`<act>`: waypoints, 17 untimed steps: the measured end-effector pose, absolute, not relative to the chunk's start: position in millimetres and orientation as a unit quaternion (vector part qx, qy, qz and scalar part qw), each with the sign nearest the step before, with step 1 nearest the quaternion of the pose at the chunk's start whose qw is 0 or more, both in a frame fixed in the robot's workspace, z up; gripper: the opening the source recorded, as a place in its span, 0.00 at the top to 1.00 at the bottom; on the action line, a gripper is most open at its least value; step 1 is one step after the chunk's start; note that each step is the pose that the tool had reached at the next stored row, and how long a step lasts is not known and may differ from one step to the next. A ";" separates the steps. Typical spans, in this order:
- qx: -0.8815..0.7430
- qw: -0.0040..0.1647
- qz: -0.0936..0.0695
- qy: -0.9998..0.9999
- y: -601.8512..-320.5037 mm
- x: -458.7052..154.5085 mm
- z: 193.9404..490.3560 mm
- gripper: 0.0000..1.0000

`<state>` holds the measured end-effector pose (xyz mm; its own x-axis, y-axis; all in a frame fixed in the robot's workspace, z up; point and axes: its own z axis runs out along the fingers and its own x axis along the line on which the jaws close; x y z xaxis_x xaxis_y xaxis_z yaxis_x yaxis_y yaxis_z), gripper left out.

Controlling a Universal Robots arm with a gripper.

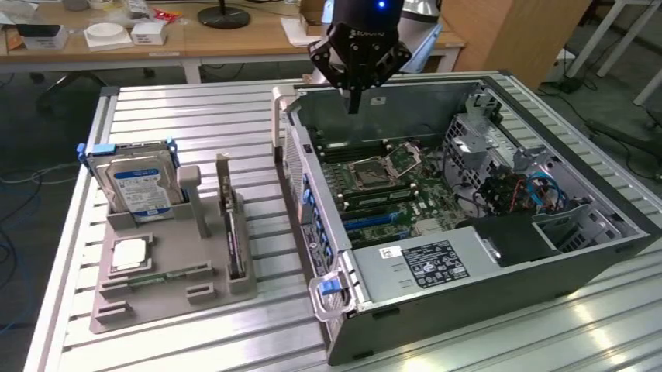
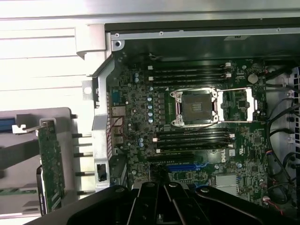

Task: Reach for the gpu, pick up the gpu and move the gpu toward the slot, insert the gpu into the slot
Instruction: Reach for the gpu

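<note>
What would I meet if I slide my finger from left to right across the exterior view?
Hard drive with a blue label → gpu standing on edge → processor socket inside the open computer case → red and blue cables

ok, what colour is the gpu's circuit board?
Green. The gpu shows it best in the wrist view.
</note>
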<state>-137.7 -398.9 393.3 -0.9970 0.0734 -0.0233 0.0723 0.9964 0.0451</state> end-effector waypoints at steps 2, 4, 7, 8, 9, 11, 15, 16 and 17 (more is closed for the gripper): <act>0.036 0.012 0.022 0.999 -398.9 -140.8 393.3 0.90; 0.036 0.012 0.022 0.999 -398.9 -144.1 393.3 0.90; 0.036 0.012 0.022 0.999 -398.9 -148.7 393.3 0.90; 0.036 0.012 0.022 0.999 -398.9 -150.3 393.3 0.90; 0.036 0.012 0.022 0.999 -398.9 -151.8 393.3 0.90; 0.036 0.012 0.022 0.999 -398.9 -155.1 393.3 0.90; 0.036 0.012 0.022 0.999 -398.9 -161.3 393.3 0.90; 0.036 0.012 0.022 0.999 -398.9 -162.9 393.3 0.90; 0.036 0.012 0.022 0.999 -398.9 -164.6 393.3 0.90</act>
